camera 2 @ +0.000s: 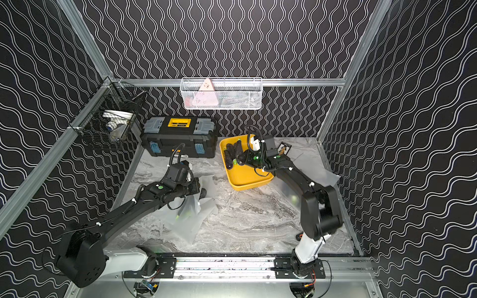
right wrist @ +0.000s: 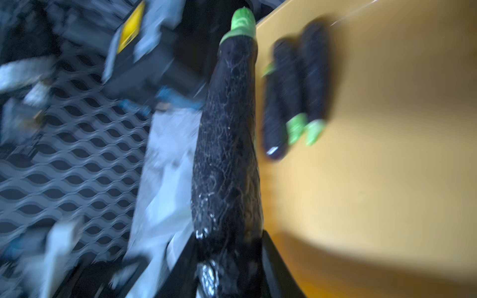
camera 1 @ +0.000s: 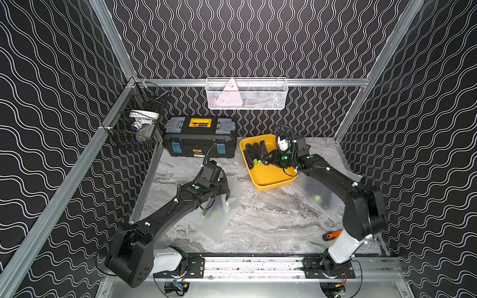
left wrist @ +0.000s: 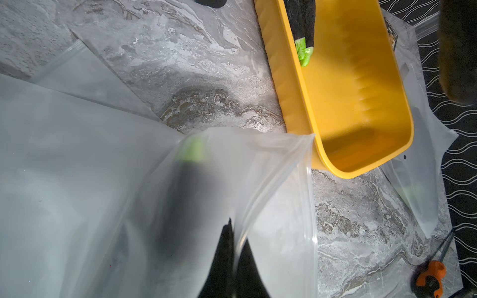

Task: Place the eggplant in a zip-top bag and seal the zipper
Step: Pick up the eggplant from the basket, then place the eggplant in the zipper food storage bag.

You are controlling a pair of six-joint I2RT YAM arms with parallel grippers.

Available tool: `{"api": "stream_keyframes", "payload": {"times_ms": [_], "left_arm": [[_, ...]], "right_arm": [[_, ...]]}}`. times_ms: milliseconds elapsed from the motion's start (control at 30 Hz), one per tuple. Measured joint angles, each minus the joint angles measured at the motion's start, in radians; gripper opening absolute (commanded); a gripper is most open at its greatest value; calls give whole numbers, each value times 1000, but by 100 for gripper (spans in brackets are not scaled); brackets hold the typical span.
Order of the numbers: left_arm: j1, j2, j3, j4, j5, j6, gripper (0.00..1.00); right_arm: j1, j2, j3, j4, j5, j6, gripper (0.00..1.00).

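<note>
The right claw (right wrist: 228, 247) is clamped on the thick end of an eggplant (right wrist: 227, 154), one finger on each side of it. The eggplant sticks straight out from the claw with its green cap at the far end. In a top view this eggplant (camera 1: 263, 152) is over the yellow tray (camera 1: 273, 187), right of centre in the frame, with its cap near the tray's far rim. Three more eggplants (right wrist: 291, 98) lie side by side in the tray, though the right wrist view is blurred. The left claw (left wrist: 233, 240) is closed, its two tips pinching the rim of a clear zip-top bag (left wrist: 103, 180) at the mouth. In both top views that bag (camera 1: 216, 222) hangs crumpled below the left arm, left of centre, with its lower part on the grey marble table (camera 1: 271, 219). A dark shape with a green end (left wrist: 193, 152) shows through the plastic, but I cannot tell if it is inside the bag. The bag and the held eggplant are well apart. A second clear bag (camera 1: 315, 191) lies flat just right of the tray, partly under the right arm. A black toolbox (camera 1: 200, 139) with a yellow handle stands at the back, left of the tray. An orange-handled screwdriver (camera 1: 333, 234) lies at the lower right of the table.
</note>
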Motion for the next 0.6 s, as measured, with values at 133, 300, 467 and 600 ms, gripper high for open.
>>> {"api": "stream_keyframes", "payload": {"times_ms": [133,300,467,600], "left_arm": [[0,12,-1,15,0,0,0],[0,9,-8,29,0,-4,0],[0,-13,-14,40,-5,-6,0],[-12,-29,-20,40,-15,-6,0]], "right_arm": [[99,-104,-101,-17,-89,28,24],[177,-177,-193,-12,-195,68,22],[245,-159,-223,-41,-271,90,21],[280,-140,-225,-78,-275,96,21]]}}
